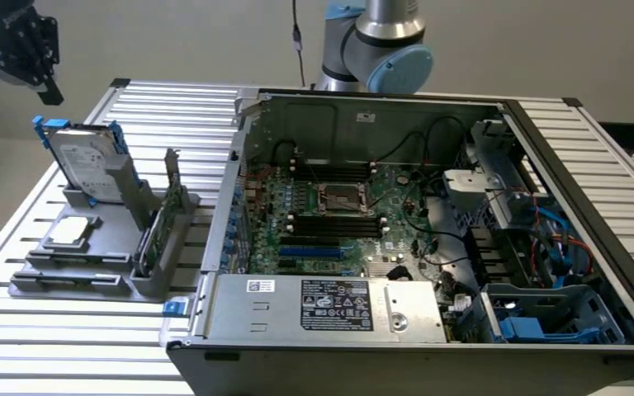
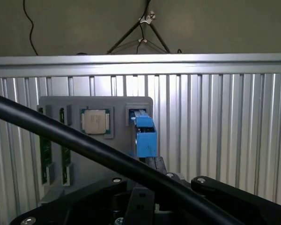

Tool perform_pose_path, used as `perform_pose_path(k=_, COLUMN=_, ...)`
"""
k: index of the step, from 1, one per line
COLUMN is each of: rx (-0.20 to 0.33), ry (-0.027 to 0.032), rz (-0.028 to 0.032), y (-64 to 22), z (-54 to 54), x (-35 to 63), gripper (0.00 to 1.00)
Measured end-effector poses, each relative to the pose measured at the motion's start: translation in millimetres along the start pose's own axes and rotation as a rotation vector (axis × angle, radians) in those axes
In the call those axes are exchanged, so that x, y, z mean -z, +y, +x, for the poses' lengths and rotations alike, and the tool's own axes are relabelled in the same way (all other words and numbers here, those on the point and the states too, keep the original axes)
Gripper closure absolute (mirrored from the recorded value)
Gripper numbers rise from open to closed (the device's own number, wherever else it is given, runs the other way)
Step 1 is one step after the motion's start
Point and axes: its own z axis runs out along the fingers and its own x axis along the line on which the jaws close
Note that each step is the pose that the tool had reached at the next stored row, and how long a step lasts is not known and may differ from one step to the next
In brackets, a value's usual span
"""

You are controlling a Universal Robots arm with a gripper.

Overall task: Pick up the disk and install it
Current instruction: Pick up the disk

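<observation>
Ribbed aluminium counter (image 1: 163,107), plain pale wall behind it. The disk (image 1: 78,161) is standing on edge in the grey holder (image 1: 69,285) at the exterior view's left, just beside the open computer case (image 1: 328,124). The gripper (image 1: 46,92) hangs above it, fingers together, holding nothing.

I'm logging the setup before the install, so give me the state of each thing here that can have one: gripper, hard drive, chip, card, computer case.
Black gripper: shut, empty, in the air.
Silver-grey rectangular disk with blue rails: upright in the grey holder, not picked up.
Small square silver chip: lying flat on the holder.
Thin green card: upright in its slot.
Grey metal computer case: open, motherboard exposed.
</observation>
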Motion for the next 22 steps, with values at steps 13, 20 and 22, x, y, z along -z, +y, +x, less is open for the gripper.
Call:
perform_pose_path(k=13, rx=0.050, ry=0.0104, rz=-0.0033, y=1.1, z=0.0, x=-5.6, gripper=0.58)
perform_pose_path(k=20, rx=0.051, ry=0.0104, rz=-0.0033, y=1.6, z=0.3, x=-18.3, gripper=0.52)
perform_pose_path(k=22, rx=0.051, ry=0.0105, rz=-0.0034, y=2.4, z=0.4, x=-22.1, gripper=0.52)
